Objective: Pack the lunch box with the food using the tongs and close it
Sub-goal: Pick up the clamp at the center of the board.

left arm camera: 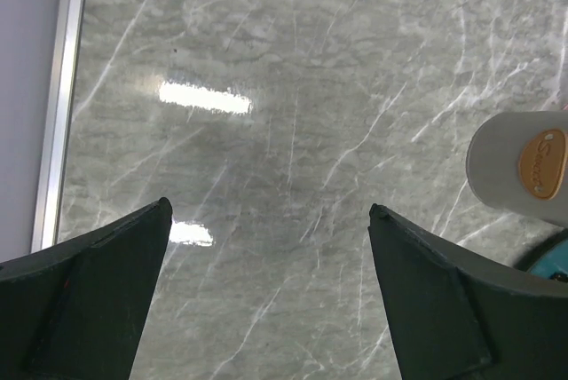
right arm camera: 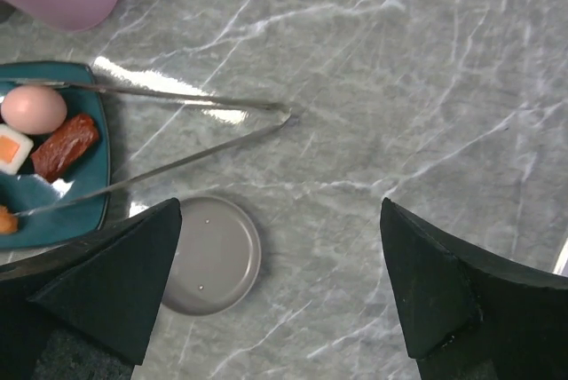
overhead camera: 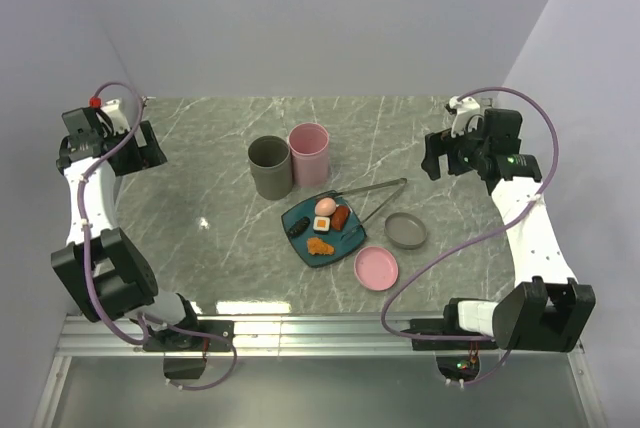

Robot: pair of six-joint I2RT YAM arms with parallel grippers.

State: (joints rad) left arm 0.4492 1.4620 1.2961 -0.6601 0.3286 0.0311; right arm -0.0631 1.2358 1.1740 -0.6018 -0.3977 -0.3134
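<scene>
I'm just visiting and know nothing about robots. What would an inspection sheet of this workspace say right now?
Surface: grey marbled table, glare patches, no spills seen.
Job's things: five food bites on the teal plate; tongs lying with tips over the plate; grey tub and pink tub standing open behind it; grey lid and pink lid flat beside it.
Clutter: nothing seen.
Hands: left hand and right hand open, empty, above the table.
Cables: a purple cable loops along each arm; the right one passes near the pink lid.
Surroundings: pale walls; metal rail at the near edge.
</scene>
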